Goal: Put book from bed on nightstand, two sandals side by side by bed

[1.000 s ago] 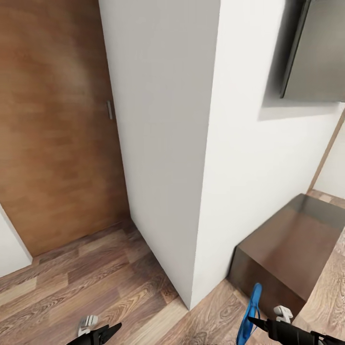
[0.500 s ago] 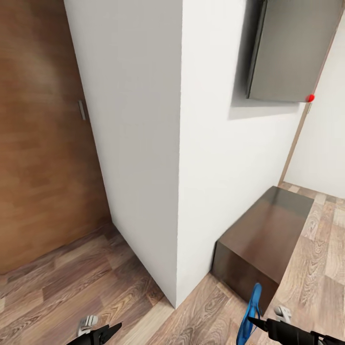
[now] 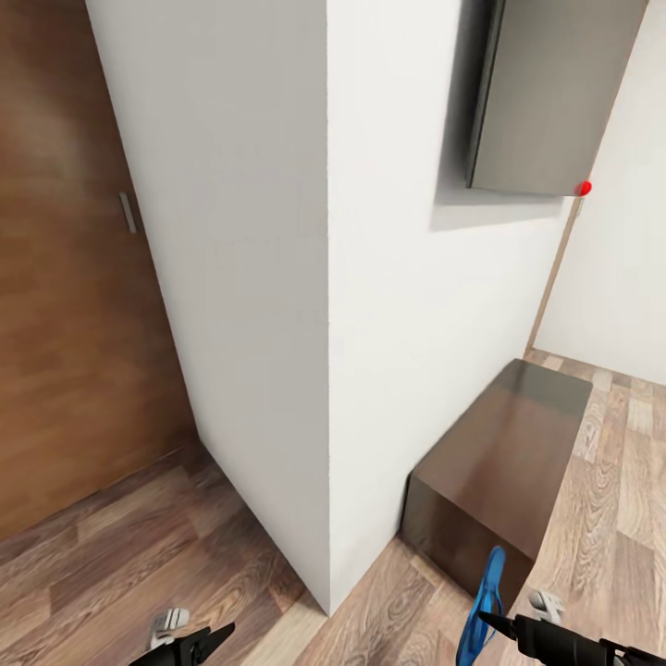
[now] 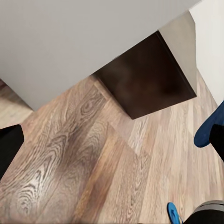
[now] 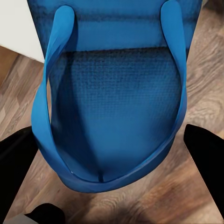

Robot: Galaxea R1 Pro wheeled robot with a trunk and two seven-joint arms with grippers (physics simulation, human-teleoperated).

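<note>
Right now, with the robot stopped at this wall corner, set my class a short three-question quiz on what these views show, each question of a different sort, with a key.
1. True or false: the right gripper holds a blue sandal.
2. Multiple choice: the dark-wood bench stands (A) against the white wall, (B) in the middle of the floor, (C) on top of a bed.
3. Fill in: the left gripper holds ______.

Key
1. True; in the right wrist view the sandal's sole and straps sit between the dark fingers.
2. A.
3. Nothing; it hangs over the wood floor with nothing at its tips.
</note>
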